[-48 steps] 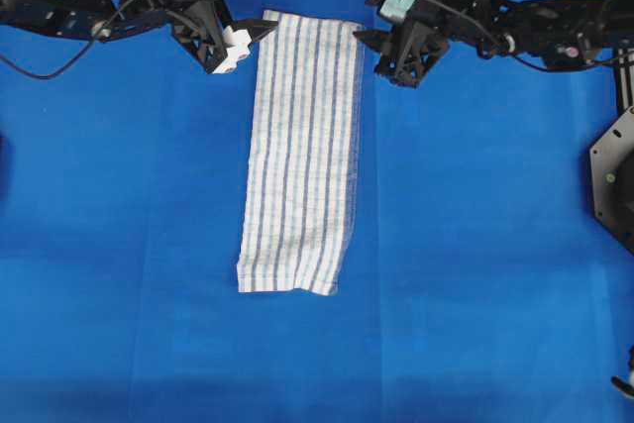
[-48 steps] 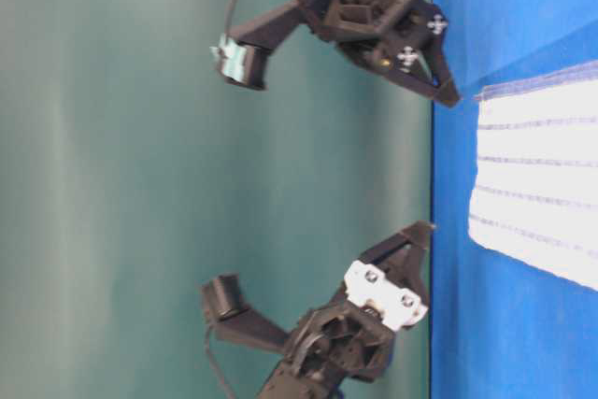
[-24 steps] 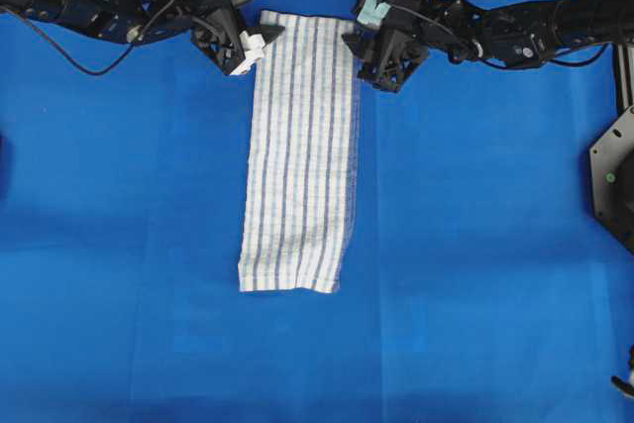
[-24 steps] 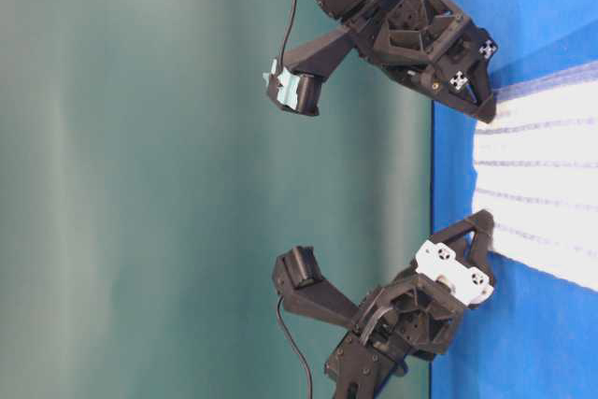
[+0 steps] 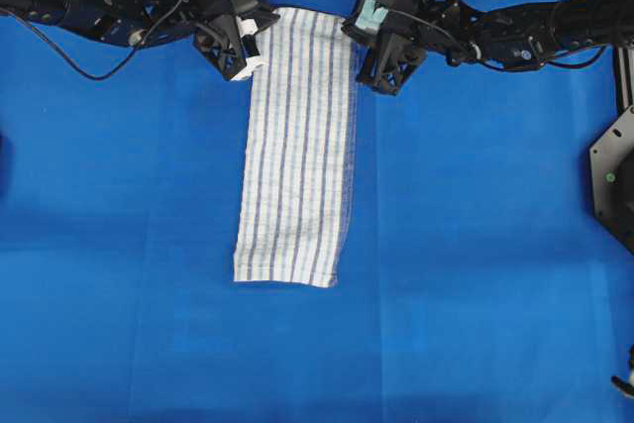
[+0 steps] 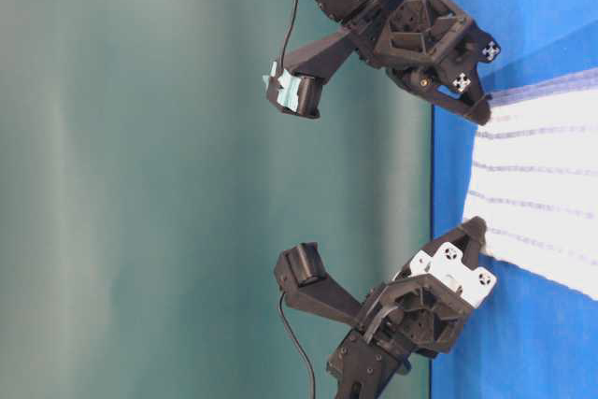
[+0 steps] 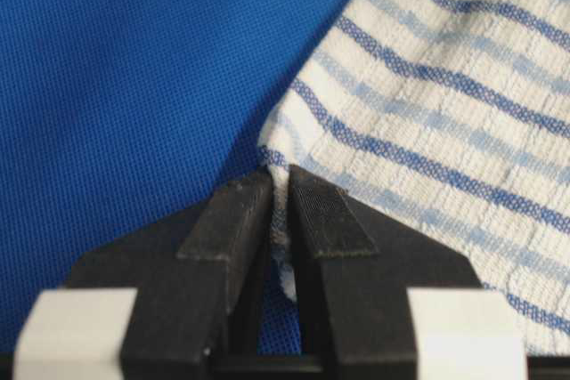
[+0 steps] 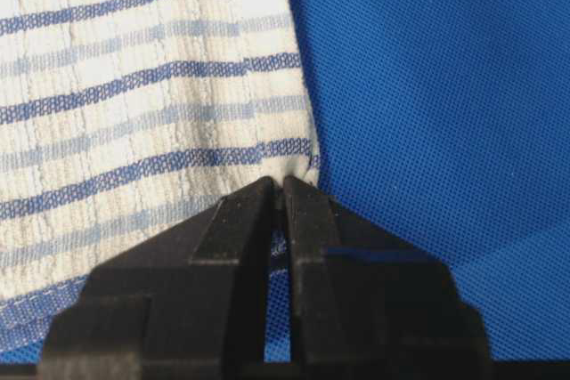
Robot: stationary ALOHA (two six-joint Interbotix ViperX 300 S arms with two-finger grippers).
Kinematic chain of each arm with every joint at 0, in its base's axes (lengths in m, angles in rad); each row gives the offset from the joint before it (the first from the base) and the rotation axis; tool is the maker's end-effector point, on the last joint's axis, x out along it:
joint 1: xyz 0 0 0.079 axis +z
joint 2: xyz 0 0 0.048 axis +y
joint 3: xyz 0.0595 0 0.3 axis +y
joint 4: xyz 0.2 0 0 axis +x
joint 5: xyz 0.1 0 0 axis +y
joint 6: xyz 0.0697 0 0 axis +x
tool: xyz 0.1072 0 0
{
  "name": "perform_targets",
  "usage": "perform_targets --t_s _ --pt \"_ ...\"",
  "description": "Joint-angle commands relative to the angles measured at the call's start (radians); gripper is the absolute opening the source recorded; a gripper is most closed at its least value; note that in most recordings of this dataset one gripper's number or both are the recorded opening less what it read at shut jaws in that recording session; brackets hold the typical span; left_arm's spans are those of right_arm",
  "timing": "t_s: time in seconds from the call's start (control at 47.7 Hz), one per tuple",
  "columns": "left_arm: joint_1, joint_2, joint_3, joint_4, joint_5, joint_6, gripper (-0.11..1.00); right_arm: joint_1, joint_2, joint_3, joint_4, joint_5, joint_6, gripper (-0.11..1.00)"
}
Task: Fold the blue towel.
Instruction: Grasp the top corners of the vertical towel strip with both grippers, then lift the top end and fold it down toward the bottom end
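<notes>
Pinching blue towel [image 5: 297, 141] far corners, L [image 7: 280, 206] & R [image 8: 278, 189] jaws; no readable writing.

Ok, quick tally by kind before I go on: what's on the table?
Striped towel: 1
Pincers, left pincer and right pincer, each shut on a top corner of the towel: 2
Blue table covering: 1
Total: 4

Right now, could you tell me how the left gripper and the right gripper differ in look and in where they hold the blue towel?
The left gripper carries white blocks beside its fingers; the right gripper is all black, with pale green tape on its camera mount. The left pinches the blue towel at its top left corner in the overhead view, the right at the top right corner. Both are shut on the cloth, low on the table cover.
</notes>
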Motion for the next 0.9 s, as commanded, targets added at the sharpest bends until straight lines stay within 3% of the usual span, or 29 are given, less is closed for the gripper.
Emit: perform_targets --t_s 0.0,0.88 --pt "-0.005 -0.014 0.005 0.003 0.011 0.009 0.04 -0.002 -0.015 -0.014 0.000 0.005 0.002 0.27" --pt "0.002 -0.247 0.020 0.003 0.087 0.089 0.04 -0.018 -0.216 -0.014 -0.012 0.040 -0.014 0.27"
